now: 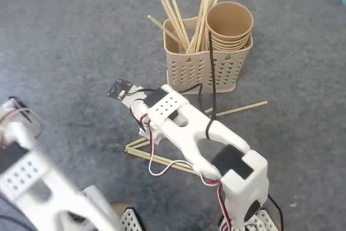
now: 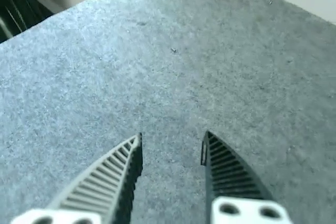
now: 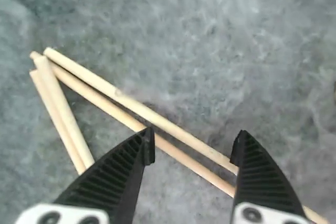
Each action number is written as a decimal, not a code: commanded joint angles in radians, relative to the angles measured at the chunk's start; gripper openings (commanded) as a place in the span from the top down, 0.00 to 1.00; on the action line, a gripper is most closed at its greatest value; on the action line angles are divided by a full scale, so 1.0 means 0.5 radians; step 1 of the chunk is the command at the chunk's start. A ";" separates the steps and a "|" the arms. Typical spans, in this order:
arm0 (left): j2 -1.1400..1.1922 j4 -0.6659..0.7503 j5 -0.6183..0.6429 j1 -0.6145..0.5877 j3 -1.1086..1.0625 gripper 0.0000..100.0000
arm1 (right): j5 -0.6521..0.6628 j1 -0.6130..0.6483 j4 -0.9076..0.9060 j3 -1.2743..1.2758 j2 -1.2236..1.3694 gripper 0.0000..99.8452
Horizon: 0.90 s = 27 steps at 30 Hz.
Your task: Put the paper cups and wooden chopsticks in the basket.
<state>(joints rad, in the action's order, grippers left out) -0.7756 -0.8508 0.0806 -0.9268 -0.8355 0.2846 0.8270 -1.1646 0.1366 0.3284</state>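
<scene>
While the right pincer (image 3: 191, 145) hangs open over loose chopsticks (image 3: 94, 81) on the grey bench (image 1: 70, 41), at 7 o'clock from the basket (image 1: 208, 71), the left pincer (image 2: 172, 153) gapes over the bench. Stacked cups (image 1: 230, 22) and more chopsticks (image 1: 184, 22) stand in the basket; a lone chopstick (image 1: 240, 109) lies at its 5 o'clock.

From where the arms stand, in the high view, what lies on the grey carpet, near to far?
Loose wooden chopsticks meeting in a V, single wooden chopstick, beige slotted plastic basket with stacked brown paper cups.
</scene>
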 commanded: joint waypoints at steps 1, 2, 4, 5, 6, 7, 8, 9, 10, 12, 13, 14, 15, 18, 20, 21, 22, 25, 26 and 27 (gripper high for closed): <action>0.325 0.068 -0.009 -0.055 0.293 0.82 | 0.046 0.014 0.026 -0.101 -0.008 0.77; 0.387 0.068 -0.009 -0.074 0.336 0.82 | 0.055 0.014 0.026 -0.101 0.008 0.77; 0.463 0.068 -0.006 -0.095 0.397 0.82 | 0.110 0.014 0.029 -0.107 0.048 0.77; 0.482 0.068 -0.006 -0.101 0.413 0.82 | 0.120 0.014 0.038 -0.110 0.069 0.77; 0.491 0.068 -0.006 -0.104 0.419 0.82 | 0.120 0.011 0.069 -0.110 0.094 0.78; 0.491 0.068 -0.006 -0.104 0.422 0.82 | 0.123 0.011 0.087 -0.110 0.112 0.79; 0.491 0.068 -0.006 -0.104 0.422 0.82 | 0.126 0.011 0.100 -0.110 0.121 0.80; 0.491 0.068 -0.006 -0.104 0.422 0.82 | 0.126 0.011 0.109 -0.110 0.127 0.82; 0.491 0.068 -0.006 -0.104 0.419 0.82 | 0.126 0.011 0.118 -0.110 0.124 0.84; 0.497 0.061 -0.006 -0.104 0.416 0.83 | 0.126 0.011 0.161 -0.114 0.124 0.87; 0.497 0.061 -0.006 -0.104 0.407 0.83 | 0.129 0.011 0.176 -0.114 0.130 0.88; 0.494 0.068 -0.006 -0.104 0.385 0.83 | 0.129 0.011 0.189 -0.114 0.133 0.89; 0.494 0.068 -0.006 -0.104 0.376 0.83 | 0.132 0.011 0.195 -0.114 0.137 0.89; 0.494 0.068 -0.006 -0.104 0.342 0.83 | 0.199 0.011 0.192 -0.114 0.137 0.90; 0.494 0.068 -0.006 -0.095 0.305 0.83 | 0.199 0.011 0.180 -0.110 0.137 0.90; 0.494 0.068 -0.006 -0.089 0.287 0.83 | 0.199 0.011 0.180 -0.107 0.137 0.92; 0.494 0.068 -0.006 -0.080 0.265 0.83 | 0.199 0.014 0.180 -0.107 0.130 0.95; 0.494 0.061 -0.006 -0.028 0.207 0.83 | 0.199 0.011 0.078 -0.123 0.069 0.98; 0.494 0.058 -0.006 -0.015 0.195 0.83 | 0.193 0.011 0.008 -0.141 0.020 0.98; 0.494 0.055 -0.006 -0.003 0.189 0.83 | 0.166 0.008 -0.063 -0.157 -0.041 0.99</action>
<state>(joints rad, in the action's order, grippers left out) -0.5240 -0.8508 0.0806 -0.9528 -0.7480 0.3721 0.8163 -1.1170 0.0951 0.3989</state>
